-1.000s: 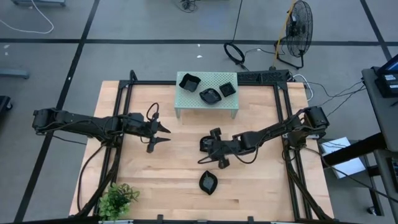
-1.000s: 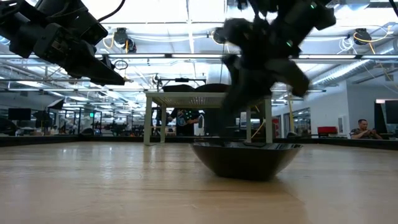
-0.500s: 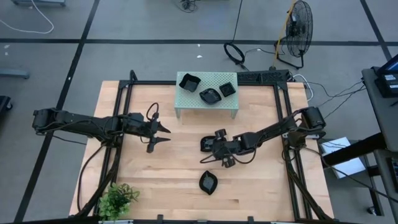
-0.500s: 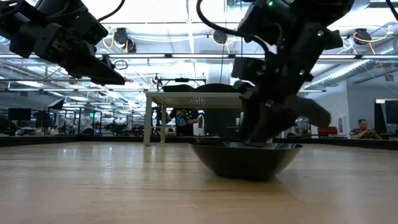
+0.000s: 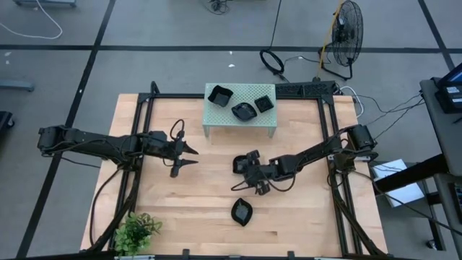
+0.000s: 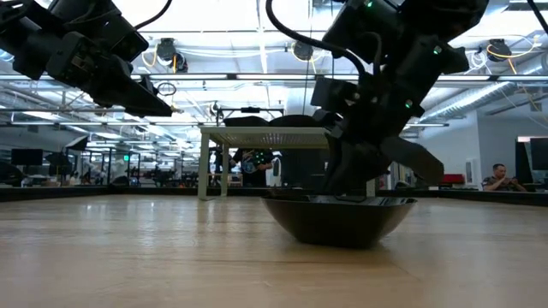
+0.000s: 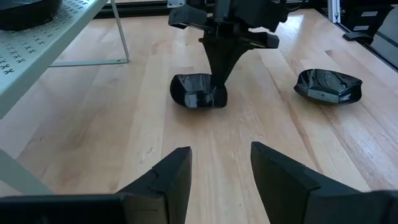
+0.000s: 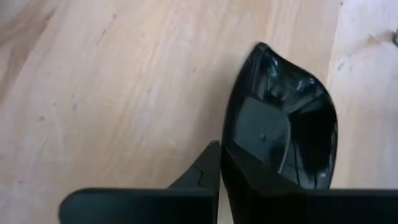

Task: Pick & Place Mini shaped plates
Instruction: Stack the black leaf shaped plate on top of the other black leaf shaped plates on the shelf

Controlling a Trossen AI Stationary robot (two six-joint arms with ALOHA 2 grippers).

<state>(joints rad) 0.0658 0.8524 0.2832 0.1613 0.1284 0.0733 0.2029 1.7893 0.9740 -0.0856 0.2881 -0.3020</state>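
From above, my right gripper (image 5: 242, 167) sits just right of the table's (image 5: 303, 231) centre, fingers pinched on the rim of a small black plate (image 5: 238, 165). A second, leaf-shaped plate (image 5: 242, 211) lies at six o'clock from it, apart, with bare wood between them. At twelve o'clock stands the pale green stand (image 5: 240, 110) carrying three more plates (image 5: 219, 94), near the table's far edge. My left gripper (image 5: 189, 158) hovers at nine o'clock from the held plate, well apart, its fingers spread. A potted plant (image 5: 137, 230) occupies the near-left corner.

At table height, the leaf-shaped plate (image 6: 339, 217) rests flat on the wood in front, my right gripper (image 6: 360, 171) coming down behind it. The left gripper (image 6: 150, 103) hangs high, clear of the surface.

Through my left wrist camera, my two fingers (image 7: 177, 174) stand parted over open wood; ahead, the right gripper (image 7: 219, 87) clamps the far right rim of the held plate (image 7: 194, 92), the leaf-shaped plate (image 7: 328, 85) off to one side.

Through my right wrist camera, one finger (image 8: 202, 171) presses the outside of the plate's (image 8: 286, 118) rim; the plate's bottom seems to touch the wood.
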